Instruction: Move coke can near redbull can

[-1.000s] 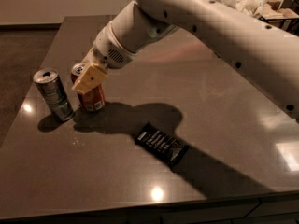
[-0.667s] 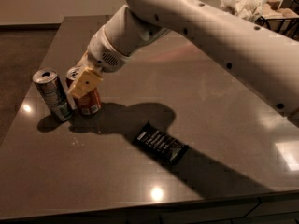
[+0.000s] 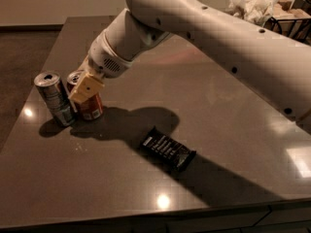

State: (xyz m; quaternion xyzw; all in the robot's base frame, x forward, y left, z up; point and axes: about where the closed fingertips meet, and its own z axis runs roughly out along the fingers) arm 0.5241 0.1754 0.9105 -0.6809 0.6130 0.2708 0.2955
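my gripper point(image 3: 83, 87) is low over the left side of the table point(image 3: 218, 144), jaws opening around the top of the coke can point(image 3: 92, 108), which stands just beside the redbull can point(image 3: 54, 98). a dark packet point(image 3: 167, 148) lies nearby.

- A dark, glossy table point(image 3: 228, 130) fills most of the view, its front edge running along 6 o'clock.
- A black wrapped snack bar point(image 3: 167, 148) with pale print lies flat just toward 6 o'clock from the table's middle, set askew. It is at 4 o'clock from the gripper point(image 3: 81, 92), which sits over the table's 9 o'clock side.
- A broad shadow point(image 3: 141, 123) spreads on the tabletop and touches the bar's 11 o'clock end.
- Bright light spots point(image 3: 163, 201) shine on the surface at 6, 3 and 9 o'clock.
- Crumpled white paper point(image 3: 252, 4) is heaped at 1 o'clock, beyond the table.
- A dark wire basket point(image 3: 291, 25) stands beside the paper.
- A pale wall point(image 3: 43, 4) meets the dark floor point(image 3: 22, 52) at 10 o'clock.
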